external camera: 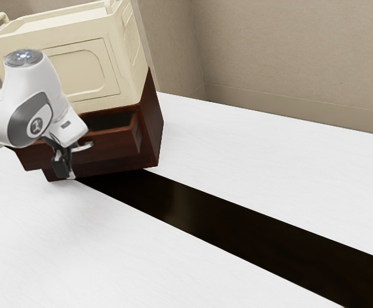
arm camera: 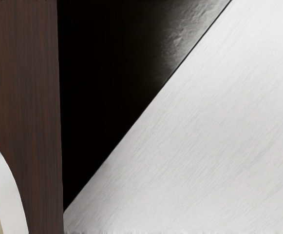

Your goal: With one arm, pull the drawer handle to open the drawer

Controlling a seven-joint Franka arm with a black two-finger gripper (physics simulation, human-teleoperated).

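In the exterior view my black gripper points down in front of the dark reddish-brown drawer, low against its front. The drawer stands partly out of its cabinet, and its dark inside shows at the top. A curved silver handle on the drawer front is right beside my gripper; part of it is hidden behind the hand. Whether they touch is unclear. In the wrist view the silver handle curves at one edge, over the brown wood of the drawer.
A cream crate-like box with raised handles sits on top of the cabinet. The white marbled table has a wide black band running diagonally from the cabinet. Beige walls stand behind the table.
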